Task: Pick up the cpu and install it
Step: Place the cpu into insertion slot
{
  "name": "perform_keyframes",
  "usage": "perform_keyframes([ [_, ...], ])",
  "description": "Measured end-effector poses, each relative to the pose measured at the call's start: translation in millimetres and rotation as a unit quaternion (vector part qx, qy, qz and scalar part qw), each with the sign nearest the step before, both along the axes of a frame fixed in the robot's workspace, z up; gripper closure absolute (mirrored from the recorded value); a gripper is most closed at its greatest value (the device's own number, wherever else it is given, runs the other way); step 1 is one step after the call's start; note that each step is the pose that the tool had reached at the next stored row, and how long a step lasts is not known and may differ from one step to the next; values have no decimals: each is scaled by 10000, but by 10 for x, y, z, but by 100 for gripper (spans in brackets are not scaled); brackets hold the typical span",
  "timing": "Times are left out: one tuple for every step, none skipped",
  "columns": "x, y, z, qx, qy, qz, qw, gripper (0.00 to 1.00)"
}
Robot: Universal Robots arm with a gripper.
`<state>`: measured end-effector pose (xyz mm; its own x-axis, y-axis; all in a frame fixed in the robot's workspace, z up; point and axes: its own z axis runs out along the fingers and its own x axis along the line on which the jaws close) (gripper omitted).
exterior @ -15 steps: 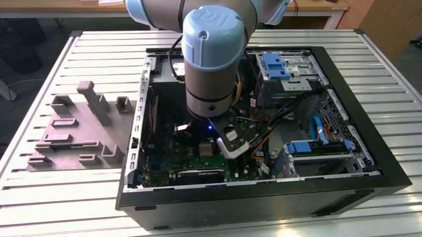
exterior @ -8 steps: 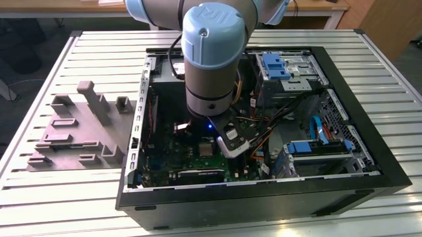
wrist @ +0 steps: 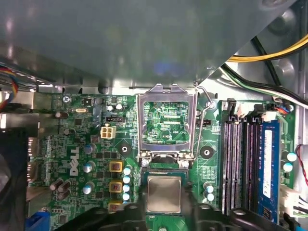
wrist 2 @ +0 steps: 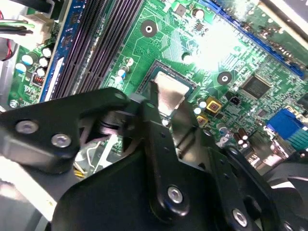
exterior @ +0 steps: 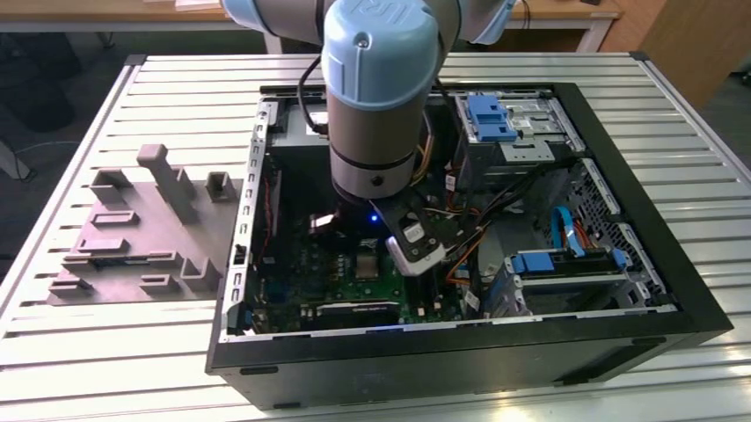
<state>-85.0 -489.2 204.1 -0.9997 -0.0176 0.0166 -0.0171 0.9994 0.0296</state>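
One small flat silver-beige square cpu (wrist: 164, 194) sits in its socket on the green motherboard (wrist: 77, 144); gripper (wrist 2: 169, 109) fingers are closing toward it; silver load frame (wrist: 166, 122) stands open.

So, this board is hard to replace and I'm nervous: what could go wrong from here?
1. The small pale silver square cpu lies at the socket on the green motherboard, by the black gripper. Whether it sits flat is unclear; a skewed seat could harm the contacts.
2. The silver hinged socket frame and its thin wire lever stand open beside it; the gripper might snag them.
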Motion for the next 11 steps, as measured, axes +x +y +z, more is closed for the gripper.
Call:
perform_keyframes([
  [0, 0, 11, 0, 0, 0, 10000, 62],
  [0, 0, 18, 0, 0, 0, 10000, 67],
  [0, 1, 19, 1, 0, 0, 10000, 67],
  [0, 1, 19, 1, 0, 0, 10000, 73],
  [1, 1, 19, 2, 0, 0, 10000, 79],
  [0, 0, 20, 1, 0, 0, 10000, 85],
  [0, 0, 20, 1, 1, 0, 10000, 85],
  [0, 0, 21, 0, 1, 0, 10000, 89],
  [0, 0, 21, 0, 1, 0, 10000, 89],
  [0, 0, 21, 0, 1, 0, 10000, 89],
  [0, 0, 21, 0, 1, 0, 10000, 89],
])
